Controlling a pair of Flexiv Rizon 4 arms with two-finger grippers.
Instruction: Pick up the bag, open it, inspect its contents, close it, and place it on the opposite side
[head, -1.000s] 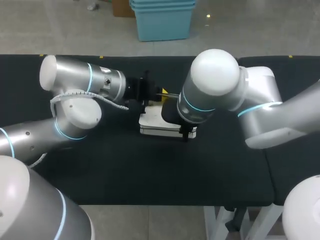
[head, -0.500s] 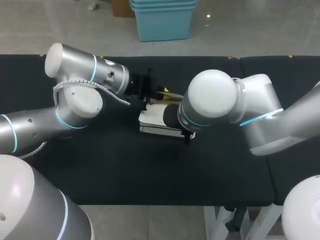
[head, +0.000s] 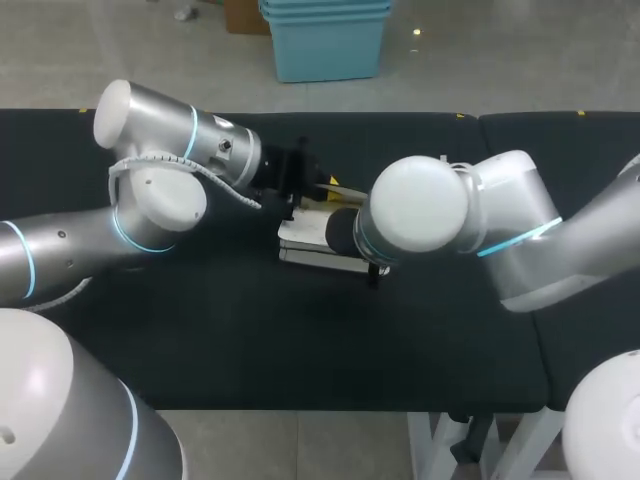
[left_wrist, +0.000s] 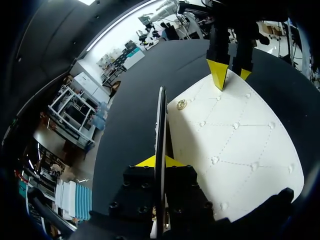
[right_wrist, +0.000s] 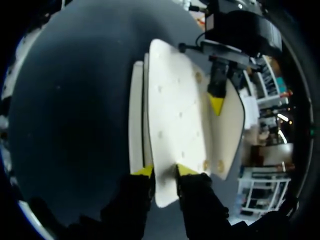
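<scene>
From above, the quilted bag (head: 300, 243) lies between both pincers. At the left wrist, your left pincer (left_wrist: 159, 161) is clamped on the flap (left_wrist: 161, 120), edge-on between its fingers. The flap looks light and pliable, so hold that firm edge. At the right wrist, the right pincer (right_wrist: 165, 171) grips the bag body, flap beside it.

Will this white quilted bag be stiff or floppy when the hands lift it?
Probably fairly stiff: the bag looks flat in the right hand, without droop. Likely light, since its layers look thin. It may fan open rather than rise whole: the layers stand apart beside that hand.
</scene>
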